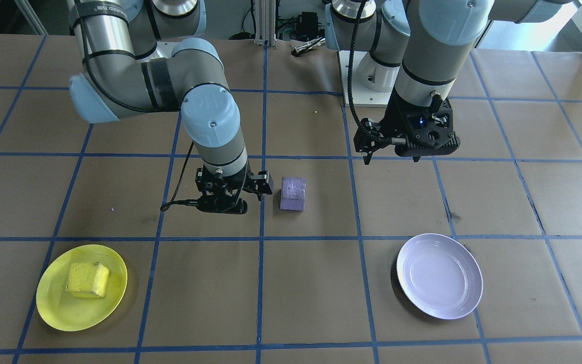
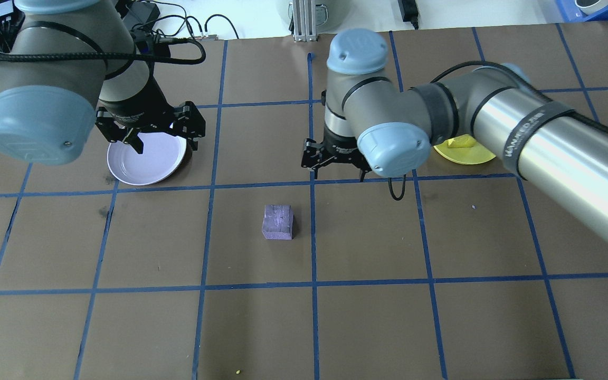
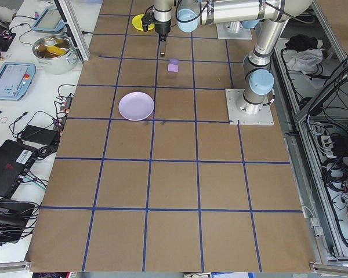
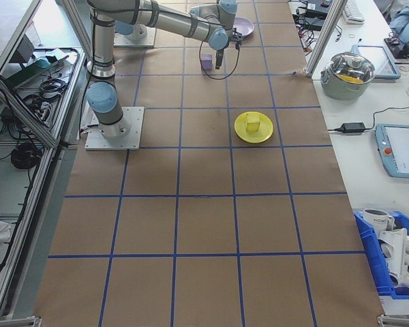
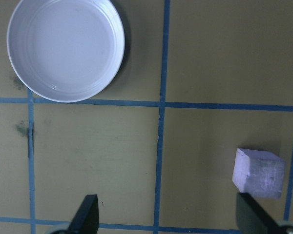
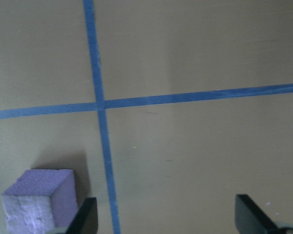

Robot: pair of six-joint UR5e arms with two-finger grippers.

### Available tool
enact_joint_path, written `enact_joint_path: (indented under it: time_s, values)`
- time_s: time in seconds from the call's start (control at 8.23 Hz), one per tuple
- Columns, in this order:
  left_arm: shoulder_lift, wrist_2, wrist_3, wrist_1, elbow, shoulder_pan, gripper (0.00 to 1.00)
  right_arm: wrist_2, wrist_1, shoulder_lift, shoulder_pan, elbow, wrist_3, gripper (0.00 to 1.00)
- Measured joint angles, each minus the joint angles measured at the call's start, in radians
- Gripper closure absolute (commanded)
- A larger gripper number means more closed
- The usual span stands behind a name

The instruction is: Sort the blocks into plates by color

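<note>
The purple block (image 1: 293,193) sits alone on the brown paper table (image 1: 311,298), near its middle and clear of both plates. The yellow block (image 1: 88,279) lies inside the yellow plate (image 1: 58,311). The lavender-white plate (image 1: 439,275) holds nothing. The right gripper (image 1: 231,198) hangs just beside the purple block, fingers spread, gripping nothing. The left gripper (image 1: 392,154) hovers above the table near the lavender-white plate, likewise spread and unloaded.
</note>
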Motion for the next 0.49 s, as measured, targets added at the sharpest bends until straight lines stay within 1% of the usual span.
enact_joint_path:
  time_s: [0.12, 0.24, 0.49]
  values:
    - [-0.007, -0.041, -0.004, -0.001, -0.020, -0.023, 0.00, -0.003, 0.063, -0.051, -0.074, 0.000, -0.071, 0.00]
    - [-0.015, -0.063, -0.006, 0.000, -0.041, -0.055, 0.00, -0.006, 0.122, -0.106, -0.143, -0.001, -0.132, 0.00]
    - [-0.066, -0.075, -0.014, 0.030, -0.066, -0.136, 0.00, -0.031, 0.246, -0.202, -0.243, -0.019, -0.217, 0.00]
